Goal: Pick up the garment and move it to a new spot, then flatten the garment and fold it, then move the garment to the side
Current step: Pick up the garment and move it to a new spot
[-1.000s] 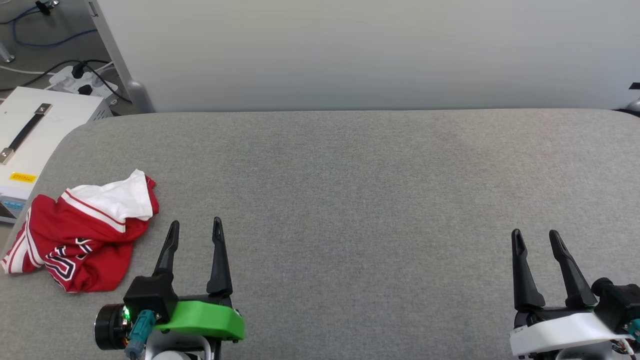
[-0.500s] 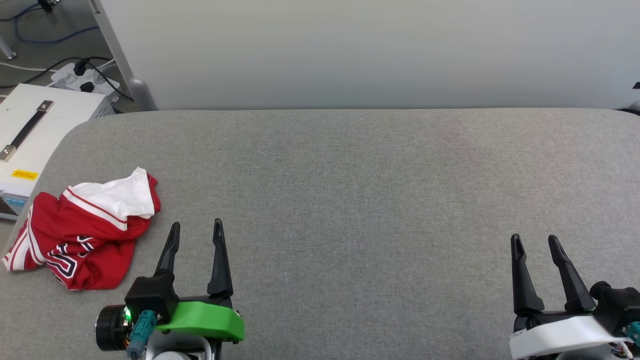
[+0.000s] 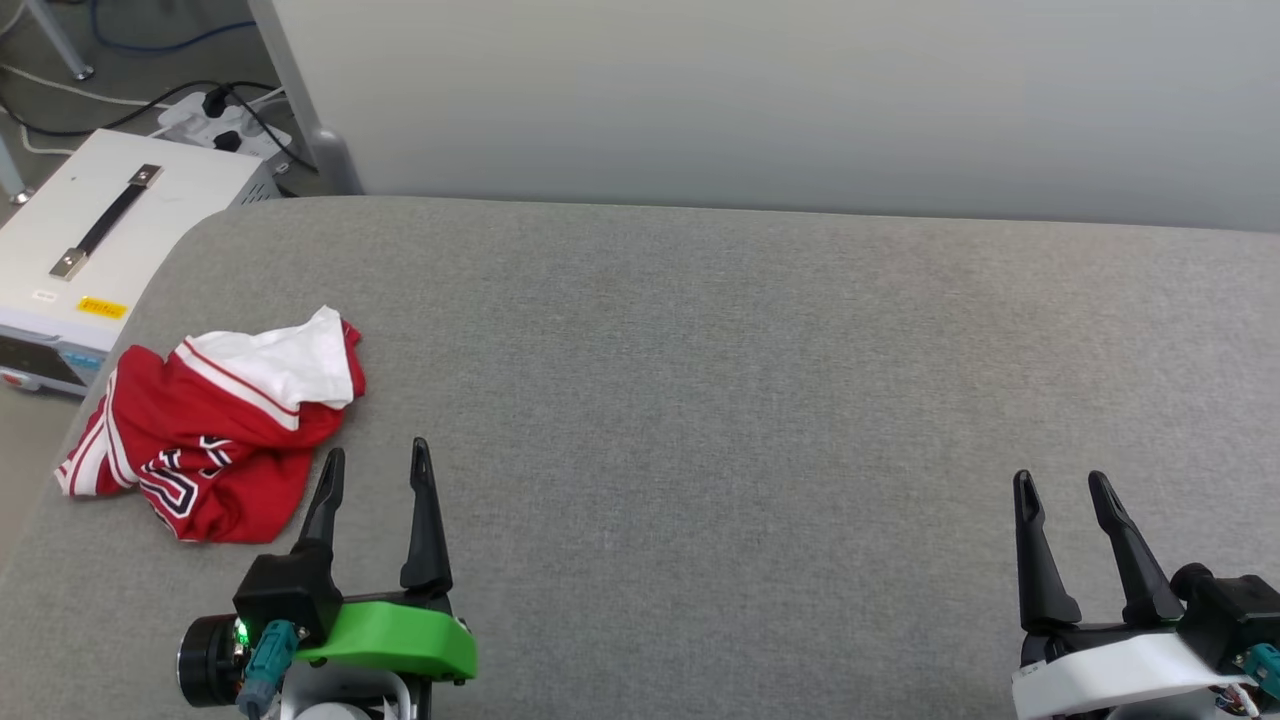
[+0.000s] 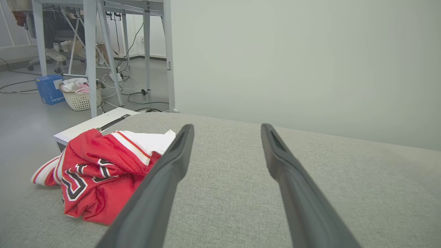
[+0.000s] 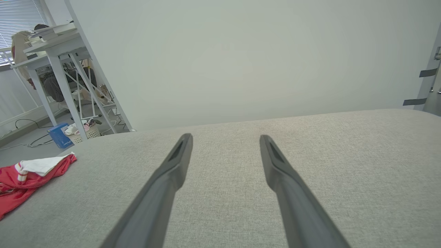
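From the head view, a crumpled red jersey-style garment with a white sleeve and striped trim lies at the left end of the grey fabric-covered surface, near its rounded corner. It is bunched so that the black, white-outlined lettering is folded over and unreadable. The green-collared left gripper stands open and empty just right of the garment. Its nearer finger is close to the red hem, but I cannot tell whether they touch. The white-collared right gripper, also spread wide and holding nothing, is well apart at the far right, its body cut off by the lower edge. A white box with a black strap handle sits past the surface's left corner.

The left wrist view looks low across the cloth. The garment lies left of the left finger, which hides its right edge, and more of the lettering shows here, though it is creased. Behind it are a white woven basket, a blue box and pale table legs.

In the right wrist view the fingers are parted over bare surface. The garment sits at the far left, cut off by the frame, its lettering hidden. Grey tape strips mark a post at the right.
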Available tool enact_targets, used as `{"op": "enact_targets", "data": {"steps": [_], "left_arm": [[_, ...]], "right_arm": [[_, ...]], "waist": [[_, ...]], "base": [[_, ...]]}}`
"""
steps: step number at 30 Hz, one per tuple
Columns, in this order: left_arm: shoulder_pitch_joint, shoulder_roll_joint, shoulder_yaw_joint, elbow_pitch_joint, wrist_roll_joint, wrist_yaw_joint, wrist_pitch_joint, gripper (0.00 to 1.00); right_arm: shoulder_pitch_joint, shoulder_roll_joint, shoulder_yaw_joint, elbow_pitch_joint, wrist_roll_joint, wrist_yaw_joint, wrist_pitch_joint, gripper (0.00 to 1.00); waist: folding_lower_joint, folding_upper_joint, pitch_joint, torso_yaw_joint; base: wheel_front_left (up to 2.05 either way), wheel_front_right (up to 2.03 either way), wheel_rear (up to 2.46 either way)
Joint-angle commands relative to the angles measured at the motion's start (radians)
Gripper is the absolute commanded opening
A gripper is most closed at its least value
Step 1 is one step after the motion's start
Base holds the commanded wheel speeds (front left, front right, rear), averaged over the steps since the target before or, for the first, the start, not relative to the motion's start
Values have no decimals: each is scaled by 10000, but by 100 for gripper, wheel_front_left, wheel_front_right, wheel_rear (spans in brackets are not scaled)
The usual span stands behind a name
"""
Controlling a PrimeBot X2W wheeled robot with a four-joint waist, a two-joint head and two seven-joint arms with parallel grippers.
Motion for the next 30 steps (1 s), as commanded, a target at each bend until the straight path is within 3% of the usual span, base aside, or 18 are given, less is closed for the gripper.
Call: {"op": "enact_targets", "data": {"steps": [1, 20, 30], "left_arm": [[-34, -36, 43, 24, -64, 27, -59, 100], [-176, -36, 639, 40, -474, 128, -59, 100], [-144, -36, 949, 27, -777, 190, -59, 100]], "right_arm": [[-21, -3, 18, -37, -114, -7, -74, 100], [-248, -3, 357, -194, -778, -7, -74, 100], [-388, -3, 490, -245, -1006, -7, -74, 100]], "waist": [[0, 0, 142, 327], [0, 0, 549, 2613], [0, 0, 672, 3462]], "base": [[0, 0, 0], [0, 0, 0], [0, 0, 0]]}}
